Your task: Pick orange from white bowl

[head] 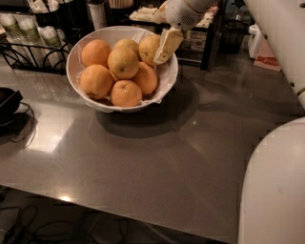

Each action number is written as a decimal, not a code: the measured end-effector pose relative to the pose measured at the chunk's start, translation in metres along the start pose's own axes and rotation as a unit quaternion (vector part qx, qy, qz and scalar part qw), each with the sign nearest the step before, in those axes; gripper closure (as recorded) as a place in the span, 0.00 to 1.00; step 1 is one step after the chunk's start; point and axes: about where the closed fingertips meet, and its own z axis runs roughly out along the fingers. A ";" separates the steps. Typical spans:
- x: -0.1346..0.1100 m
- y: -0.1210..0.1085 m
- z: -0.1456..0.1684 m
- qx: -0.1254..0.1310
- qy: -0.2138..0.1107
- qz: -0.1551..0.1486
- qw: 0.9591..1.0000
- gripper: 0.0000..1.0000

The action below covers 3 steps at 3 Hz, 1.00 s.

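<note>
- The white bowl (78, 57) stands on the far left part of a grey table (157, 162). It is lined with crumpled white paper and piled with seven fruits.
- Behind the bowl on the left, a black wire rack (28, 52) holds pale cups (21, 29). A white cylinder (97, 14) stands further back.
- At the left edge, a dark object (7, 102) sits on the table, well apart from the bowl, with a thin cable looping out beside it.
- Behind the bowl on the right is a black shelf frame (207, 45). A white container with a red label (264, 50) stands further right.
- The robot's white arm (281, 43) crosses the top right corner, and its white body (279, 190) fills the lower right.
- The orange (147, 49) lies at the right rear of the pile, close to the bowl's far rim. It touches the small yellowish fruit (126, 44) on its left.
- In front of it are the large yellowish fruit (123, 62) on top of the pile and a deeper orange fruit (145, 78), both crowding it.
- Three more deep orange fruits (96, 81) fill the left and front of the bowl.
- The gripper (161, 53) comes down from the upper right. It slants to the lower left and lies across the orange's right side, hiding that side.
- I cannot tell whether the jaws are clenched on the orange or released.
- The orange looks round, so no long axis shows. Its stem end is not visible, so which way it points cannot be told.
</note>
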 end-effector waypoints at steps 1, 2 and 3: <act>0.000 0.000 0.000 0.000 0.000 0.000 1.000 0.24; 0.002 0.005 0.008 -0.012 -0.001 0.002 1.000 0.29; 0.007 0.014 0.024 -0.034 0.000 0.006 0.999 0.33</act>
